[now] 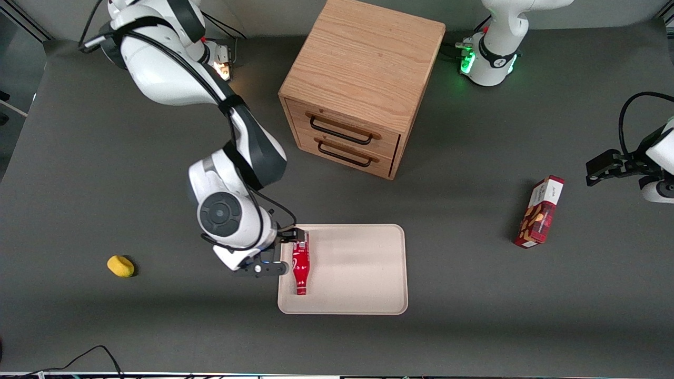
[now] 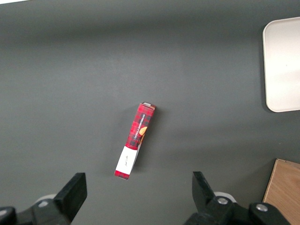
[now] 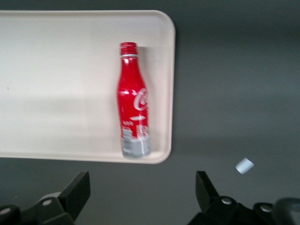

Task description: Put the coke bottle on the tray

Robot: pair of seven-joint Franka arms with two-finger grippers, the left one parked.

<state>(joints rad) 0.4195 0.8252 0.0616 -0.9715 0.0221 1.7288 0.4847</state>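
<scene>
- My pincer hangs above the edge of the tray that lies toward my working arm's end of the table; its fingers are spread wide with nothing between them.
- The coke bottle lies on its side inside the tray, close along that rim, cap pointing toward the front camera and silvery base near a tray corner.
- In my wrist view the bottle sits wholly within the rim and apart from my fingers, so I judge the placing done and the retreat to be the step in hand.
- To do it well I should rise straight up, fingers kept spread, so I brush neither bottle nor rim.
- A round bottle on its side could roll if nudged; the low rim beside it should stop it.
</scene>
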